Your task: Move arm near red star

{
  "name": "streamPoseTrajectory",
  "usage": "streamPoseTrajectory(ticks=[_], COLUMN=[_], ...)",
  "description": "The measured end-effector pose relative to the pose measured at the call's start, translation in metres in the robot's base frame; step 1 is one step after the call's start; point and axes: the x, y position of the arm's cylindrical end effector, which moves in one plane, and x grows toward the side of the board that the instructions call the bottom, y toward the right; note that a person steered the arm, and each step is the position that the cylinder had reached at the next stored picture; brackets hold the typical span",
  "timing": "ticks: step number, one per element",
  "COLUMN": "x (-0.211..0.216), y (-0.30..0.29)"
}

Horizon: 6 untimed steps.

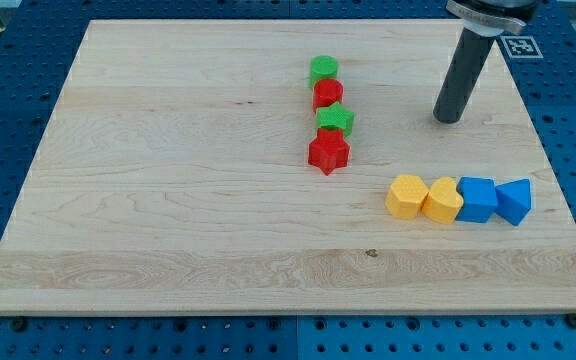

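The red star (328, 153) lies a little right of the board's middle, at the bottom end of a short column of blocks. Above it, touching, sit a green star (336, 120), a red round block (327, 94) and a green round block (323, 70). My tip (449, 118) rests on the board at the upper right, well to the right of the column and slightly higher than the red star, with bare wood between them.
A row of blocks lies at the lower right: a yellow block (405, 196), a second yellow block (442, 200), a blue block (477, 199) and a blue wedge-like block (514, 201). The wooden board (168, 200) sits on a blue pegboard.
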Motion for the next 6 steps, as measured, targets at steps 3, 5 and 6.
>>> streamPoseTrajectory(ticks=[3, 5, 6], x=[0.033, 0.033, 0.036], y=[-0.002, -0.042, -0.061])
